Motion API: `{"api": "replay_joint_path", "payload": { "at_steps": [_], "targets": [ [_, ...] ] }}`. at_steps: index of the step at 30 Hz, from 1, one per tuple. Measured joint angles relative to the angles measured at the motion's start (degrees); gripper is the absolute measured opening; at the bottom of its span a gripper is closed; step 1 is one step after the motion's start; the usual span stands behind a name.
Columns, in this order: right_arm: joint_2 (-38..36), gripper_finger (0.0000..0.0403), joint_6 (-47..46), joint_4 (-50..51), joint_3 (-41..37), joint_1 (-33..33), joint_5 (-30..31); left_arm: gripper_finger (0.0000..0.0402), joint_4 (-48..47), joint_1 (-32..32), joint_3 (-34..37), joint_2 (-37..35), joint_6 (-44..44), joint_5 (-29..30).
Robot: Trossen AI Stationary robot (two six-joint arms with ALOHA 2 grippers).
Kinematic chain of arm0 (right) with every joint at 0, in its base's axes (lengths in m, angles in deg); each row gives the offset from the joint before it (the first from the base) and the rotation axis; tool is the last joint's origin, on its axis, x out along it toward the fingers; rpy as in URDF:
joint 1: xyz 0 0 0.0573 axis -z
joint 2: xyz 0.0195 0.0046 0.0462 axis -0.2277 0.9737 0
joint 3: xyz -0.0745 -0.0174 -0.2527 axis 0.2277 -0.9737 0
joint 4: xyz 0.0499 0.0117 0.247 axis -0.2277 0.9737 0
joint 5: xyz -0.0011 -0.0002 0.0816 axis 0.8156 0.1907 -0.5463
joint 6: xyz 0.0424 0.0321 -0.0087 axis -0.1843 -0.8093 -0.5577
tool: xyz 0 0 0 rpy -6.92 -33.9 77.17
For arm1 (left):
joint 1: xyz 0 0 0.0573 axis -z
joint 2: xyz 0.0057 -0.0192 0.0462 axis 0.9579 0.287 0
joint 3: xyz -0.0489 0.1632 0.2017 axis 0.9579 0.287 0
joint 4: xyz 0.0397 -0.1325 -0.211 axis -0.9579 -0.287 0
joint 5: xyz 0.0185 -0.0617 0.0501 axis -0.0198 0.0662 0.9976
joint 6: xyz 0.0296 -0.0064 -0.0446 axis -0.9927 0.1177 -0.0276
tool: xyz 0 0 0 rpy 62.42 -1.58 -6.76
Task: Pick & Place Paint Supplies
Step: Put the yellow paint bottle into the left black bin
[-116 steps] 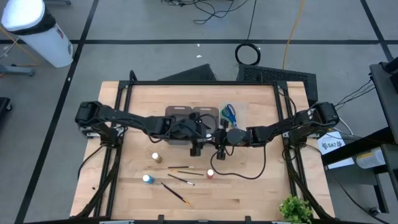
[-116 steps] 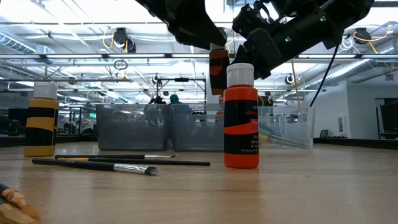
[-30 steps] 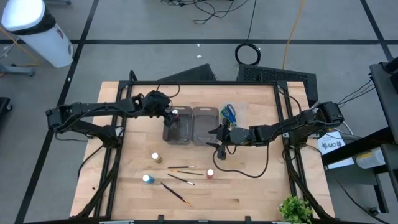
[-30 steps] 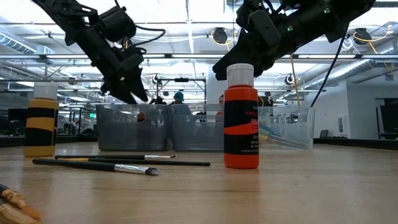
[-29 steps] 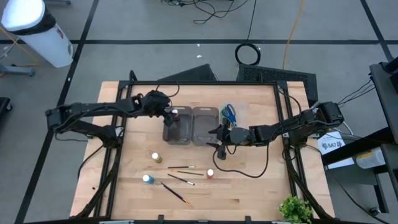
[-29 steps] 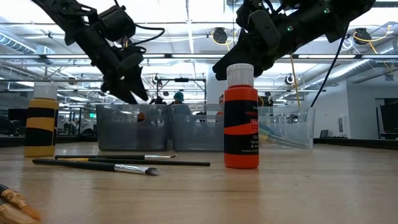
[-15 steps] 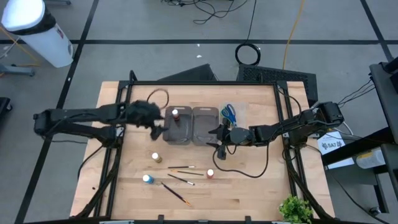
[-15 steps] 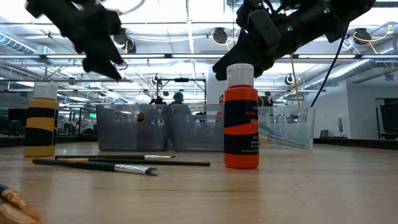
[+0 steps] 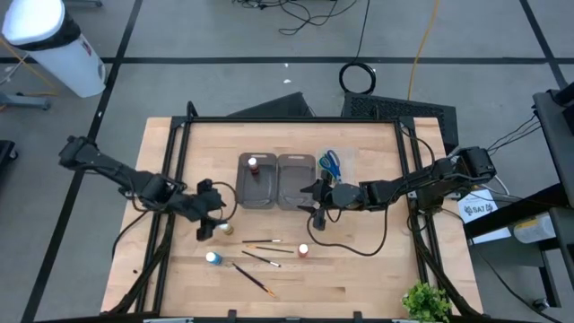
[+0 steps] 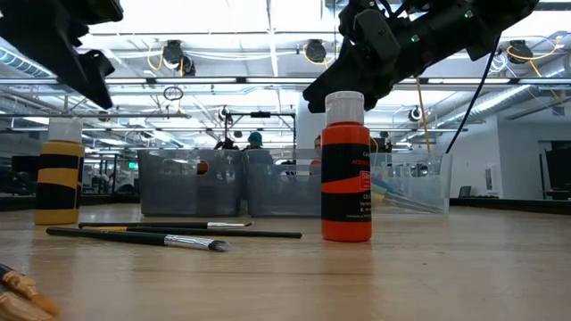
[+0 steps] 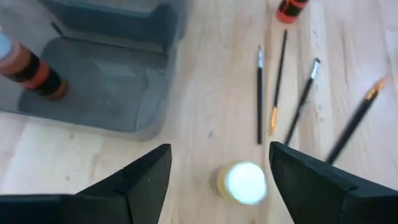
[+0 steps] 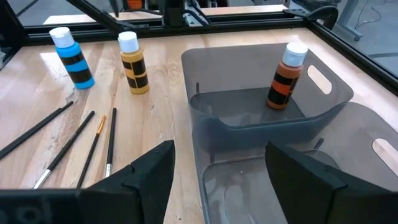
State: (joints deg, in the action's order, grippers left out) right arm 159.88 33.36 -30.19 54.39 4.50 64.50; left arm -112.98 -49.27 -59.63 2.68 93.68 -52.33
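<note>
**Over the yellow-brown bottle, fingers apart**

My left gripper point(image 9: 213, 224) hangs just above the yellow-brown bottle point(image 9: 225, 228), fingers point(image 11: 140, 183) spread wide and gripping nothing; from my left wrist I look down on its white cap between them. It is a small bottle, ochre with dark bands and a white cap, upright on the bare wood of the table point(image 9: 359, 269), near the left grey tray point(image 9: 242, 193).

My right gripper point(image 9: 316, 199) waits beside the right grey tray point(image 9: 297, 179), fingers parted and empty.

The high view lays out the rest: the blue bottle point(image 9: 212, 258), the orange bottle point(image 9: 304, 250), and thin brushes point(image 9: 260, 242) between them. A brown bottle point(image 9: 253, 165) stands inside the left grey tray. Scissors point(image 9: 330, 163) lie in a clear tray point(image 9: 350, 161) farther right.

The low view hides all that spacing; the orange bottle looms in front, and the brushes look stacked. My right wrist shows the brown bottle upright against the tray's far wall.

Open wood lies toward the near edge and to the right of the orange bottle; the brushes crowd the middle.
</note>
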Motion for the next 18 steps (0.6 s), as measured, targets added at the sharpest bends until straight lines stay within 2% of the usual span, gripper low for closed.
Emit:
{"api": "replay_joint_path", "payload": {
  "at_steps": [7,18],
  "targets": [
    [0.02,0.0238,0.01,-0.11,0.00,0.00,0.02,0.0277,-0.42,4.24,0.00,2.80,1.45,-0.14],
    [0.02,0.0238,0.20,-0.11,0.00,0.00,0.04,0.0265,-0.46,5.74,0.00,10.93,2.94,-1.11]
  ]
}}
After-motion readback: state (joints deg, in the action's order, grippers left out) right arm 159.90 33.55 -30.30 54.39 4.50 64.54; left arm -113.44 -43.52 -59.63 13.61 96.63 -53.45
